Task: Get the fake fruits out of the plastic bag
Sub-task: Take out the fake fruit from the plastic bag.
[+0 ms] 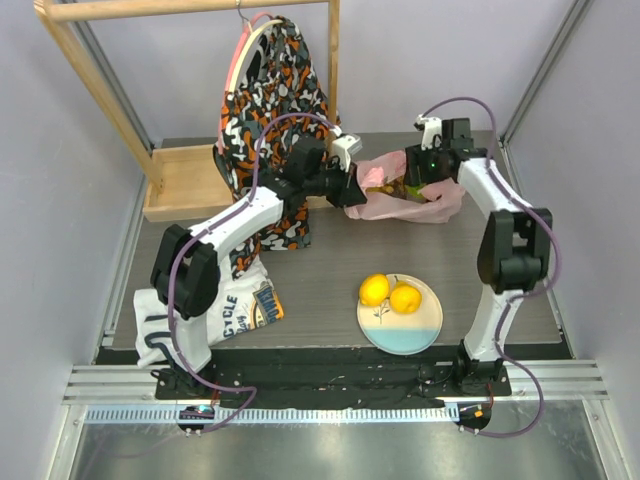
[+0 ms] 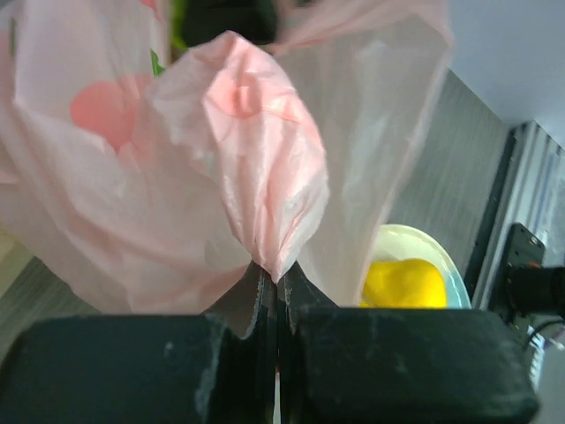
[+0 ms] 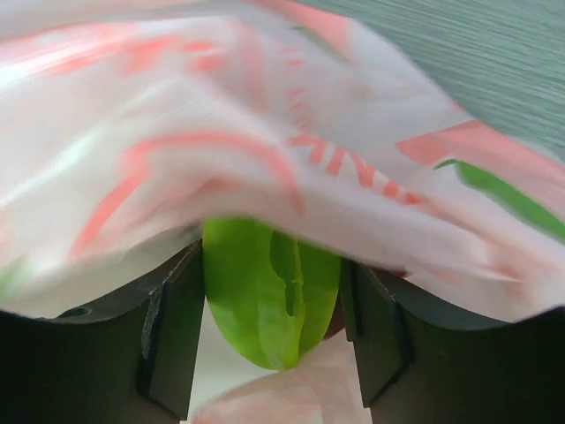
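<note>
Nearest me on the table (image 1: 320, 270), the plate (image 1: 400, 338) carries one lemon (image 1: 374, 290) touching a second lemon (image 1: 406, 298); both are out of the plastic bag. To the left of the plate, a white T-shirt (image 1: 165, 320) lies crumpled at the table's near edge.

Further back, my left hand (image 2: 276, 284) has its fingers pressed together on a gathered fold of the plastic bag (image 2: 265, 177), pinching the pink film tight. The bag lies at the right rear of the table, between my two hands.

My right hand (image 3: 274, 353) is pushed in under the bag's film from the right side. A green piece (image 3: 256, 291) fills the gap between its fingers (image 3: 172, 336), which stand apart. I cannot tell whether they press on it. In the top view, something brownish shows through the bag, too unclear to name.

Farthest off, a patterned garment (image 1: 270, 100) hangs from the wooden rack (image 1: 190, 10).
</note>
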You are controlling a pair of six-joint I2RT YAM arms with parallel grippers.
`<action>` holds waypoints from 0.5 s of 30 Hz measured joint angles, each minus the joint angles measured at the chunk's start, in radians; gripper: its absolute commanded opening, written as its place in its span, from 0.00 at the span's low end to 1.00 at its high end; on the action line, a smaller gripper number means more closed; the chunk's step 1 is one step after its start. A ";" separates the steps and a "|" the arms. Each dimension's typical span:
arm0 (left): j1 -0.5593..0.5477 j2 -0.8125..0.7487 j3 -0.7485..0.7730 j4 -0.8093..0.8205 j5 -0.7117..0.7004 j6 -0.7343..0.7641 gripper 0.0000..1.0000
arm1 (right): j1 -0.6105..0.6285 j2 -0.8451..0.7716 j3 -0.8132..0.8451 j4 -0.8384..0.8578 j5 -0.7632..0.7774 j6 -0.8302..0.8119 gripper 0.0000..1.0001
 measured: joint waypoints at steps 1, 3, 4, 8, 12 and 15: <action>0.000 0.008 0.013 -0.002 -0.018 0.000 0.00 | -0.005 -0.064 -0.033 -0.014 -0.051 -0.007 0.37; 0.000 0.022 0.035 -0.004 -0.067 -0.001 0.00 | -0.013 -0.180 -0.080 -0.035 -0.149 -0.022 0.38; 0.000 0.028 0.045 -0.006 -0.088 -0.001 0.00 | -0.015 -0.230 -0.092 -0.050 -0.199 -0.033 0.38; 0.000 0.045 0.073 -0.013 -0.146 -0.001 0.00 | -0.017 -0.345 -0.100 -0.119 -0.359 -0.079 0.37; 0.000 0.056 0.093 -0.016 -0.179 -0.002 0.00 | -0.016 -0.369 -0.103 -0.214 -0.474 -0.119 0.37; 0.000 0.056 0.096 -0.016 -0.195 -0.001 0.00 | -0.011 -0.385 -0.103 -0.300 -0.531 -0.169 0.37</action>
